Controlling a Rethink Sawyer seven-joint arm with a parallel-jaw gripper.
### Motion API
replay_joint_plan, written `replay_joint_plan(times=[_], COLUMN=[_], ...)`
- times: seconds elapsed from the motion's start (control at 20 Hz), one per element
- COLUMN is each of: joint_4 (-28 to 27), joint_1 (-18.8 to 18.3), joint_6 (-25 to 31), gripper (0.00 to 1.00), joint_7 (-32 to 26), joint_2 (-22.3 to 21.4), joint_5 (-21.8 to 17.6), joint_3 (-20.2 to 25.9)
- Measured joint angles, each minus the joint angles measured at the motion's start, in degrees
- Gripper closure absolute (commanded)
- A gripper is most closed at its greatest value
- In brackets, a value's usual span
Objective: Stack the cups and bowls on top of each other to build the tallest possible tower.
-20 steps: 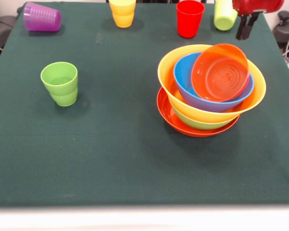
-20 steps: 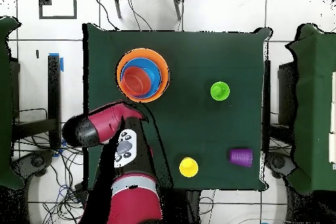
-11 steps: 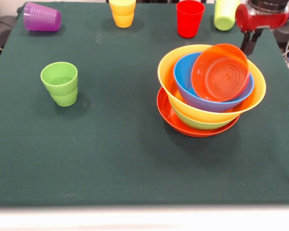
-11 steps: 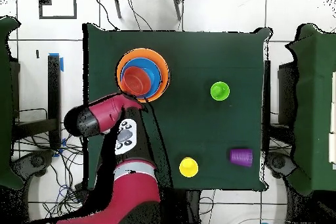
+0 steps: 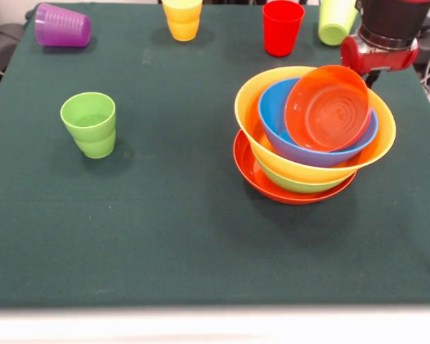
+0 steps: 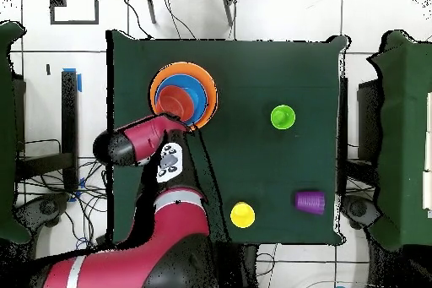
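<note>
The gripper sits at the front view's upper right, its tips hidden behind the tower; whether it is parted cannot be told. Only the overhead view shows the whole red arm, the tiled floor and cables around the dark green table. The tower lies just beside the gripper, lower left.

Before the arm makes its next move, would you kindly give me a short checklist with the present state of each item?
1. Glossy plastic bowl pile seated level: not ok; the small orange bowl leans on edge inside the blue bowl.
2. Light green plastic cup upright and free: ok.
3. Purple plastic cup upright: not ok, it lies on its side.
4. Red plastic cup and yellow plastic cup upright: ok.
5. Gripper open: cannot tell.
</note>
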Motion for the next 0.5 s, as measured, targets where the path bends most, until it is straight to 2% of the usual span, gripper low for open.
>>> replay_joint_plan(times=[0.5], joint_4=[-0.12], joint_1=[-0.37], joint_6=[0.05], gripper=[1.0], joint_7=[0.0], joint_2=[-0.12], joint_5=[0.0], joint_3=[0.02])
